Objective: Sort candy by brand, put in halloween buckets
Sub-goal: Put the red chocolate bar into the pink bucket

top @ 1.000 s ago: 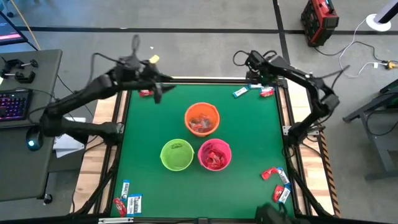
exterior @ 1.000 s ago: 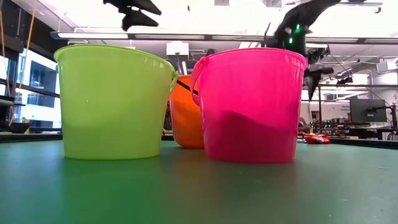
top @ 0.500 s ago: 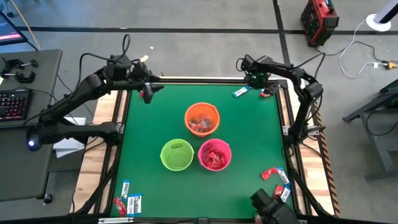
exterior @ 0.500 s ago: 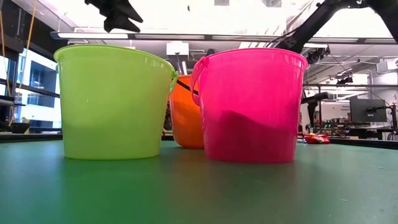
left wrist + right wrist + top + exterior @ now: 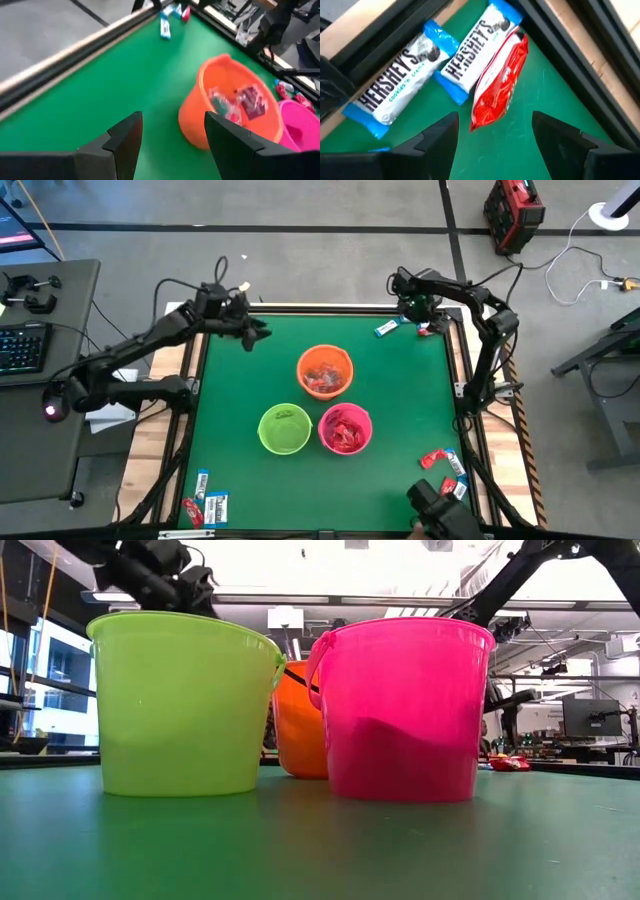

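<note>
Below open right pincer [image 5: 492,137], crinkly red candy [image 5: 501,85] on green felt [image 5: 530,155].

Three buckets bunched mid-table, candy out in all four corners.

Looking down on the table [image 5: 250,395], the far bucket [image 5: 325,352] sits at 12 o'clock of the bunch, with the left bucket [image 5: 284,446] at 7 and the right bucket [image 5: 345,448] at 5, the two side by side and close. There's candy inside the far and right buckets. Out at 1 o'clock, two bars [image 5: 400,75] lie side by side with a third candy [image 5: 500,85] touching the second, the right gripper [image 5: 418,315] over them. The left gripper [image 5: 250,335] hangs at 11 o'clock, with candy there too. More loose candy [image 5: 434,459] at 5 o'clock, and another cluster [image 5: 212,507] at 7.
</note>
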### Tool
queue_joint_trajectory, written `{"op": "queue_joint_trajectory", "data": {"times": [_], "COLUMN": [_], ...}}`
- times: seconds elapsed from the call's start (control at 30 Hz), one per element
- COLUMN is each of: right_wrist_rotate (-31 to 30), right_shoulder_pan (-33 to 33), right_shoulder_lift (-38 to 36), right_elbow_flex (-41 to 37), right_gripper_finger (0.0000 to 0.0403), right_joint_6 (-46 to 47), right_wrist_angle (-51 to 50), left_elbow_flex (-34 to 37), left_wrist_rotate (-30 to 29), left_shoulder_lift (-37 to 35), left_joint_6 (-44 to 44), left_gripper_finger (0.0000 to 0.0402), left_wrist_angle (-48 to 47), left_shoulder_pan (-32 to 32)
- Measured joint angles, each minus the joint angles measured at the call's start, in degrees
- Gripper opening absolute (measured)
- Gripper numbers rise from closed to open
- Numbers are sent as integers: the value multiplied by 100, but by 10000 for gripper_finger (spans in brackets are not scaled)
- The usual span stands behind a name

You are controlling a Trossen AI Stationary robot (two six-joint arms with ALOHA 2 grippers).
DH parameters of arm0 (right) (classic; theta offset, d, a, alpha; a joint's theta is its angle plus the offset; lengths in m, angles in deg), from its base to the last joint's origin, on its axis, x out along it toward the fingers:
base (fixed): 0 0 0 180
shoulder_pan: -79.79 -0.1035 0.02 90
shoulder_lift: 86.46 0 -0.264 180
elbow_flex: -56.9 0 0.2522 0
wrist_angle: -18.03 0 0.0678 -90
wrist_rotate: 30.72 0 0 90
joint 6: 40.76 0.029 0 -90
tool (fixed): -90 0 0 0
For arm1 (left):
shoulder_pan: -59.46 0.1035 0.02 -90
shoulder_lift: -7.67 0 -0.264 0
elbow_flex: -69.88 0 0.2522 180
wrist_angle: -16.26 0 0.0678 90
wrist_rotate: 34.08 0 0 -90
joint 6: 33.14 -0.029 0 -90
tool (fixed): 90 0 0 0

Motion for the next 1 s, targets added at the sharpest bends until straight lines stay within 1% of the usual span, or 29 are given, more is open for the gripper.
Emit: {"op": "queue_joint_trajectory", "data": {"times": [0.27, 0.37, 0.43, 0.5, 0.7, 0.73, 0.83, 0.9, 1.0], "right_wrist_rotate": [19, 86, 23, -55, -206, -208, -207, -191, -355], "right_shoulder_pan": [48, 43, 37, 35, -77, -111, -205, -293, -584], "right_shoulder_lift": [524, 549, 568, 566, 566, 566, 566, 541, 359], "right_elbow_flex": [0, 0, 0, 0, 0, 0, 0, 0, 0], "right_gripper_finger": [244, 228, 205, 169, 23, 12, 17, 10, 4], "right_joint_6": [154, -6, -37, -87, -768, -902, -1052, -1231, -1510], "right_wrist_angle": [23, -128, -304, -362, -569, -630, -792, -844, -864], "left_elbow_flex": [357, 382, 382, 382, 382, 380, 380, 380, 380], "left_wrist_rotate": [-67, -75, -74, -76, -104, -104, -104, -104, -104], "left_shoulder_lift": [7, 7, 7, 7, 7, 7, 7, 7, 0], "left_joint_6": [-42, 120, 227, 238, 39, 41, 56, 132, 134], "left_gripper_finger": [204, 204, 204, 204, 204, 204, 204, 204, 204], "left_wrist_angle": [176, 136, 136, 140, 207, 217, 213, 213, 211], "left_shoulder_pan": [0, 0, 0, 0, 0, 0, -2, 0, -1]}}
